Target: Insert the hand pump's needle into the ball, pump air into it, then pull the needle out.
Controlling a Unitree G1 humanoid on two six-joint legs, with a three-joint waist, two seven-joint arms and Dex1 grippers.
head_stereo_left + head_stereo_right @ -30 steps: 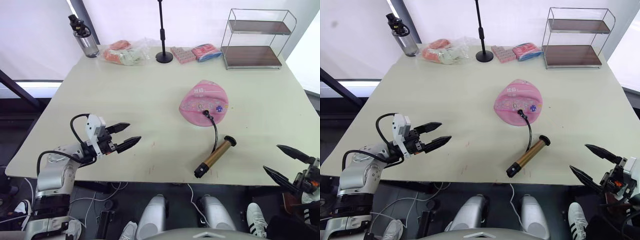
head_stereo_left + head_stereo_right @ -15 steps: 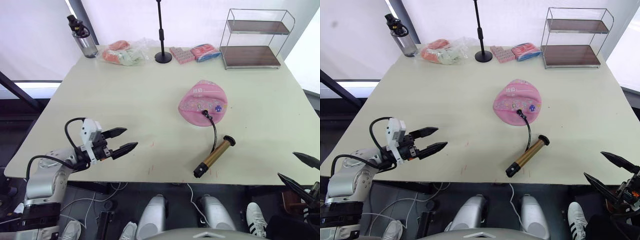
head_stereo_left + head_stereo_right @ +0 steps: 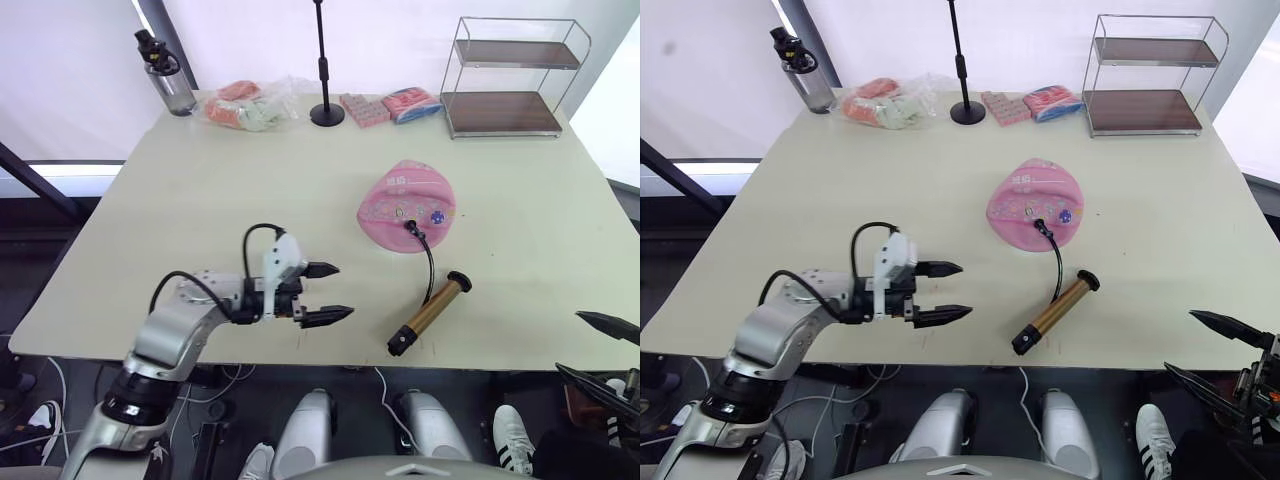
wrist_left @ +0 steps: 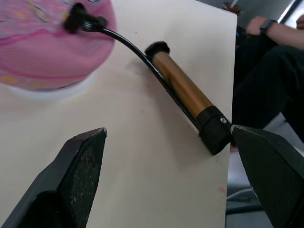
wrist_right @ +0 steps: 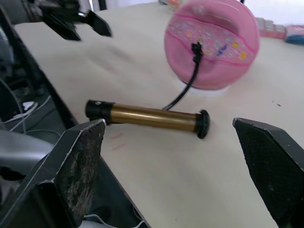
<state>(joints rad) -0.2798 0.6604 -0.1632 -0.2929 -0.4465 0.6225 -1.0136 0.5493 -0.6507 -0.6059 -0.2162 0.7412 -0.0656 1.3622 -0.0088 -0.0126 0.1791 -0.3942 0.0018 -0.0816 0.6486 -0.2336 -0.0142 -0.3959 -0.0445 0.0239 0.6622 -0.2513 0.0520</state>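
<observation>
Pink rubber, printed with pale lettering and small colourful marks, the ball is sitting right of centre in the left eye view, on a pale ring base on the beige table. Its black fitting with the needle is plugged into the ball's near side, the metal pin itself being too small to make out. From there the thin black hose is curving down the frame to the hand pump, whose bronze-gold barrel is lying flat on the table, slanting from a black cap at its upper right end to a black cap at its lower left end, close to the table's near edge.

Left of the pump, in the lower middle of the frame, the left gripper is hovering low over the table with its two black fingers spread wide, holding nothing and pointing toward the pump. At the lower right corner, beyond the table's edge, the right gripper is also gaping wide and carrying nothing.

Along the top of the frame a grey water bottle, a clear bag of snacks, a black stand, wrapped packets and a two-tier wire shelf are standing. In the left wrist view a person's arm with a wristwatch is showing at the upper right.
</observation>
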